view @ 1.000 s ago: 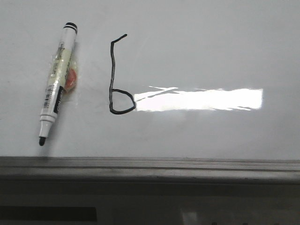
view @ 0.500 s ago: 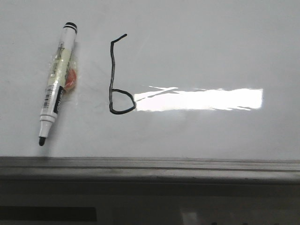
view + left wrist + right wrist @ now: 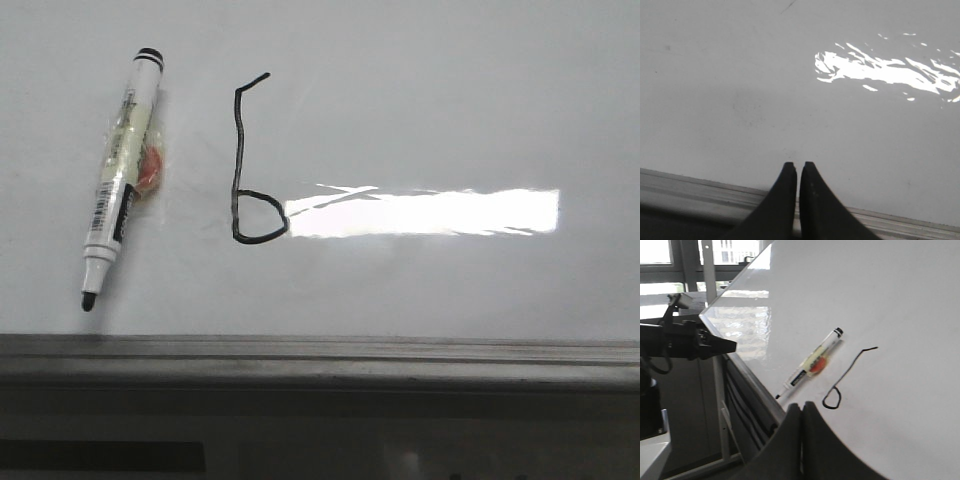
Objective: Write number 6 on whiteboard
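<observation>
L gripper [image 3: 798, 165]: fingers pressed together, nothing between them, tips over the near edge of the whiteboard [image 3: 740, 90], just past its grey metal frame [image 3: 700, 187]. R gripper [image 3: 801, 406]: also closed and empty, fingers side by side w/ no gap, raised off the board, near the frame edge. From the R wrist cam the L arm [image 3: 685, 342] shows off to the side, beyond the board's edge.

Number 6 [image 3: 252, 165] drawn in thin black line on the board: short flick at top, tall wobbly stem, small closed loop at bottom. Loop touches the end of the bright rectangular glare [image 3: 425, 212]. Same 6 seen in R wrist cam [image 3: 845, 377], just beyond the R fingertips.

Marker [image 3: 122, 175] lies flat on the board beside the 6, apart from it, roughly parallel to the stem; uncapped, black tip toward the frame, black end cap away. Orange-red lump at its side under clear tape.
</observation>
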### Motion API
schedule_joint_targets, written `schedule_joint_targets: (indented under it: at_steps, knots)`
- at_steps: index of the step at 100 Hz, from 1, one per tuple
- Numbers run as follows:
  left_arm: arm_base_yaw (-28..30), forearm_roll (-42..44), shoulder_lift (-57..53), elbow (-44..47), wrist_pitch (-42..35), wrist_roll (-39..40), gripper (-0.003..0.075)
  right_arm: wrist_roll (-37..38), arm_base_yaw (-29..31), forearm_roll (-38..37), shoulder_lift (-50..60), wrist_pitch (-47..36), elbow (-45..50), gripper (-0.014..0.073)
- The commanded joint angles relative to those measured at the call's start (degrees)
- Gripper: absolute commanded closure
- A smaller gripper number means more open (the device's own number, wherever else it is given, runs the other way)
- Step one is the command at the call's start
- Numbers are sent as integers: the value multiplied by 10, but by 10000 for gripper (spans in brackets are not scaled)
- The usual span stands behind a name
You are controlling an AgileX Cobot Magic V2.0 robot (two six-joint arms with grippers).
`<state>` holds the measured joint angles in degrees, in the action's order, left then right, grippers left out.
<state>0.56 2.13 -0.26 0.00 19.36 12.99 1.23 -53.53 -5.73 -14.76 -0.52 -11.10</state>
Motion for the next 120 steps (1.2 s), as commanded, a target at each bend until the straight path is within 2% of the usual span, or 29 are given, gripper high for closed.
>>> schedule_joint_targets:
  at_steps: [1, 38, 65, 101, 120]
  knots:
    - [2, 3, -17, 14, -26, 5, 741, -7, 40, -11, -3, -40, -15, 657]
    - [2, 3, -17, 14, -26, 5, 741, -7, 255, -11, -3, -40, -12, 657]
    - [2, 3, -17, 14, -26, 5, 741, -7, 396, 4, 18, -43, 40, 657]
    - [2, 3, -17, 14, -26, 5, 741, -7, 504, 42, 129, -44, 127, 657]
    - [2, 3, -17, 14, -26, 5, 741, -7, 531, 43, 163, 81, 125, 657]
